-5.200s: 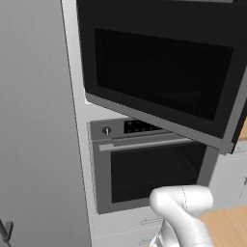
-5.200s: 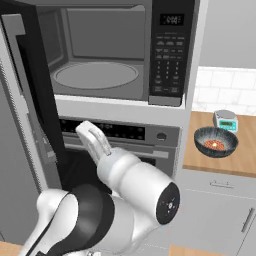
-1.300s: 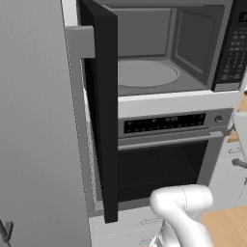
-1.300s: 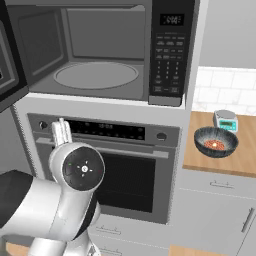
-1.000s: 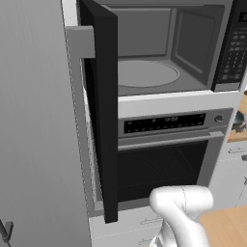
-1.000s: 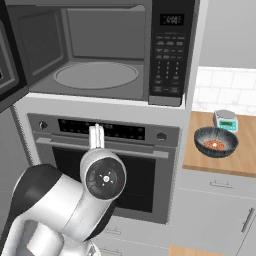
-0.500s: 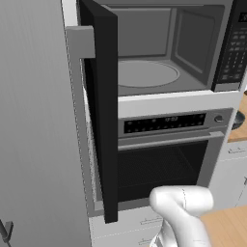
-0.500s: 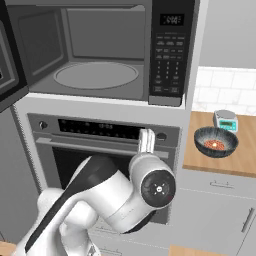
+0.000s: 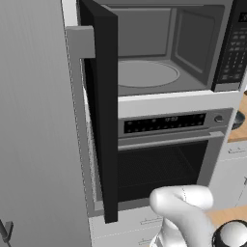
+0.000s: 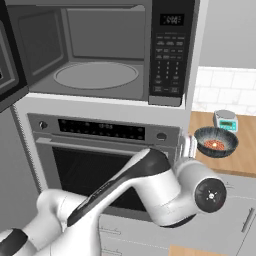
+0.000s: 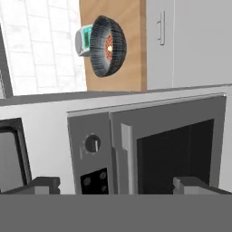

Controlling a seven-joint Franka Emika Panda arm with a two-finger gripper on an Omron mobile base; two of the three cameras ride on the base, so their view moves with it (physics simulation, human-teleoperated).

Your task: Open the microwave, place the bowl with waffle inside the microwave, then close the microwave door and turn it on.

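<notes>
Over by the tall cabinet, the microwave [image 10: 100,50] stands wide open, its round turntable [image 10: 96,75] bare. The microwave door [image 9: 103,111] is swung out to the left, edge-on from the left base view. Off to the right, the bowl [image 10: 215,141] sits on the wooden counter [image 10: 240,155], a waffle inside it, just in front of a small kitchen scale [image 10: 225,120]. The gripper [image 11: 117,183] has its fingers spread apart, holding nothing, level with the oven [image 10: 100,160] front and pointing toward it.
</notes>
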